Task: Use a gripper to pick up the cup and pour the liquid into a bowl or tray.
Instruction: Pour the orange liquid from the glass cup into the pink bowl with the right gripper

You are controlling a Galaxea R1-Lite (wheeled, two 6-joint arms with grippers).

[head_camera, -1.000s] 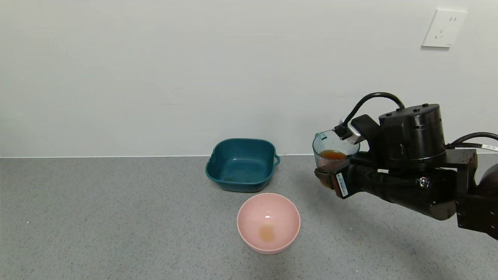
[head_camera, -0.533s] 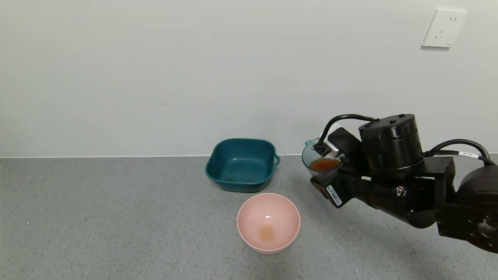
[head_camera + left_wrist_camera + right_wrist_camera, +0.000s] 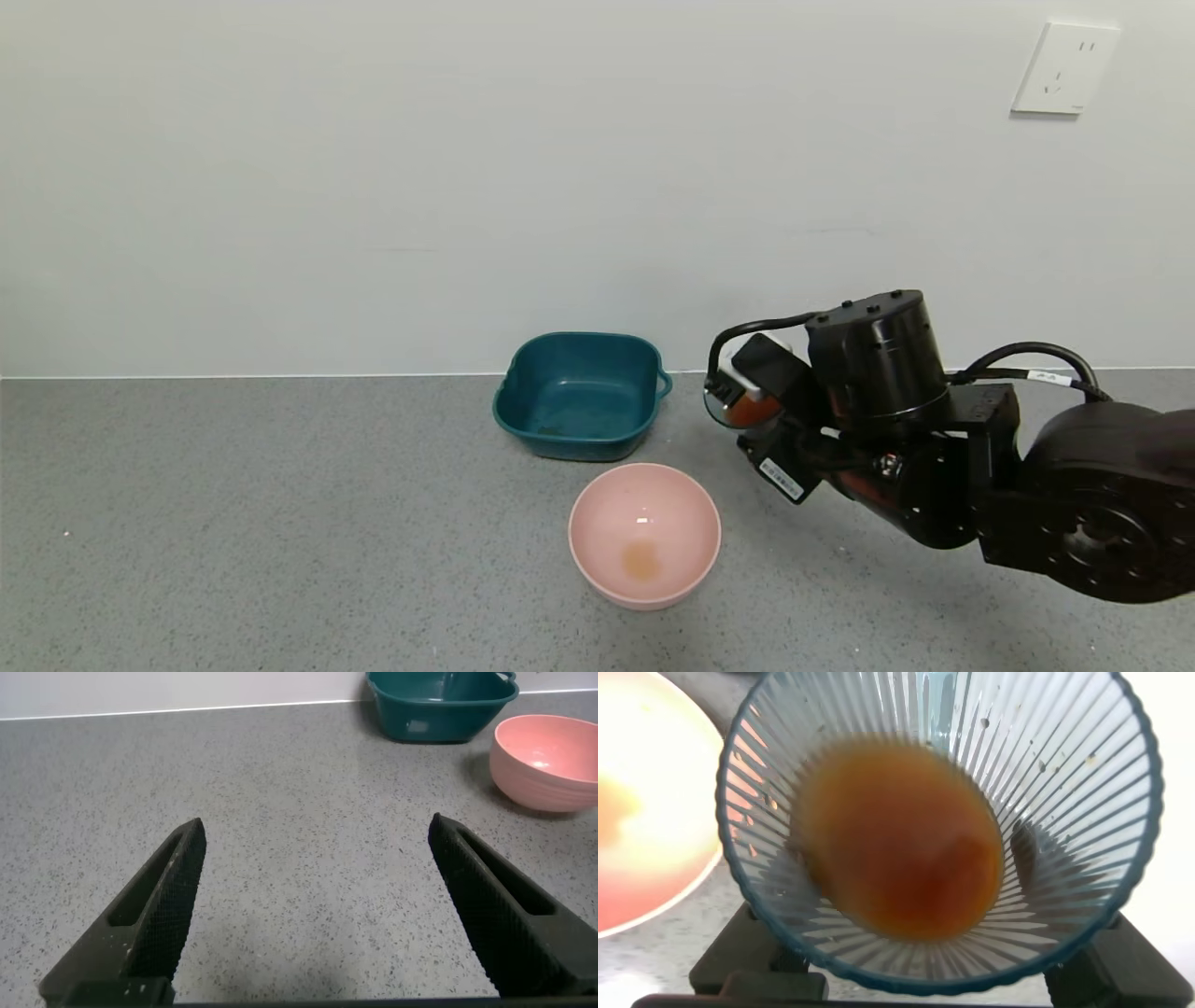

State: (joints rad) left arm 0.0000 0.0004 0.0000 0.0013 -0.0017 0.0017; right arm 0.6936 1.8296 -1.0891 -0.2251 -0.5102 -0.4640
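Observation:
My right gripper (image 3: 758, 437) is shut on the translucent blue-green ribbed cup (image 3: 726, 403) and holds it in the air, up and to the right of the pink bowl (image 3: 644, 534). The cup leans toward the bowl. Reddish-orange liquid (image 3: 744, 412) sits inside it. In the right wrist view the cup (image 3: 938, 821) fills the frame with the liquid (image 3: 896, 835) pooled in it, and the pink bowl (image 3: 645, 812) lies beside it. A small orange puddle (image 3: 640, 558) lies on the bowl's bottom. My left gripper (image 3: 313, 915) is open above bare counter, out of the head view.
A dark teal square tub (image 3: 581, 396) stands behind the pink bowl near the wall. It also shows in the left wrist view (image 3: 439, 705) beside the pink bowl (image 3: 547, 761). The grey speckled counter (image 3: 280, 523) stretches left. A wall socket (image 3: 1064, 67) is at the upper right.
My right arm has moved left and down with the cup, bringing it closer to the pink bowl. The cup has tilted further toward the bowl. The bowl and tub have not moved.

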